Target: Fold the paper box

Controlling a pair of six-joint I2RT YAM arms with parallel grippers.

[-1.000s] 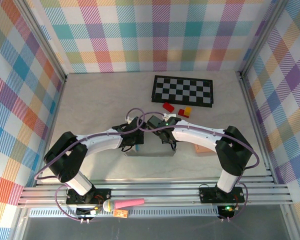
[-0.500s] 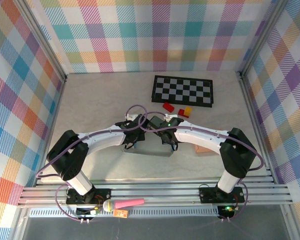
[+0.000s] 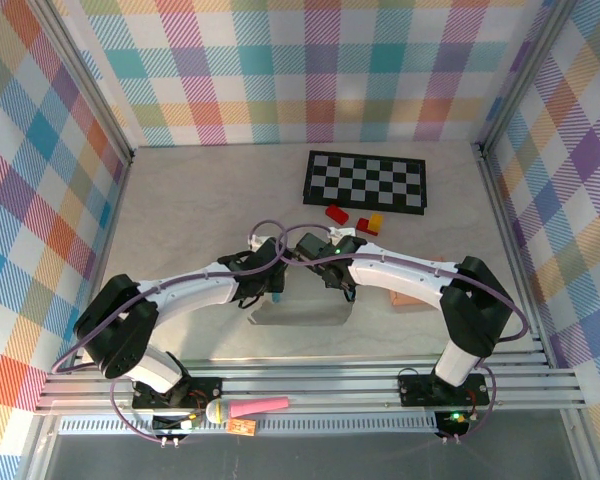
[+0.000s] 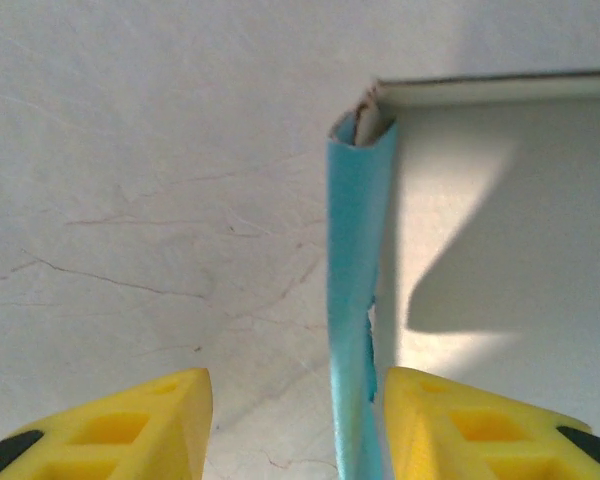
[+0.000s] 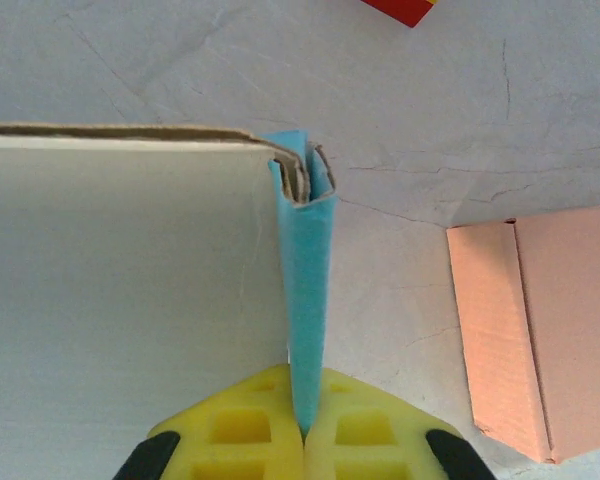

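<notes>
As the box (image 3: 300, 308) stands now: in the middle of the table (image 3: 180, 200), between the two wrists.
Right gripper (image 5: 302, 432): pressed together on the right flap (image 5: 308, 300), in my judgement to keep this corner folded and the wall upright.
Left gripper (image 4: 295, 415): fingers apart, one on each side of the left flap (image 4: 358, 260), holding nothing; probably placed for a pinch.
Box look: pale thin card with one long wall standing, blue strips at both corners, and the left strip slightly torn.

From high behind the near edge, the top camera overlooks the whole table (image 3: 180, 200). Both wrist cameras sit close, viewing the paper box (image 3: 300, 312) from opposite ends.
</notes>
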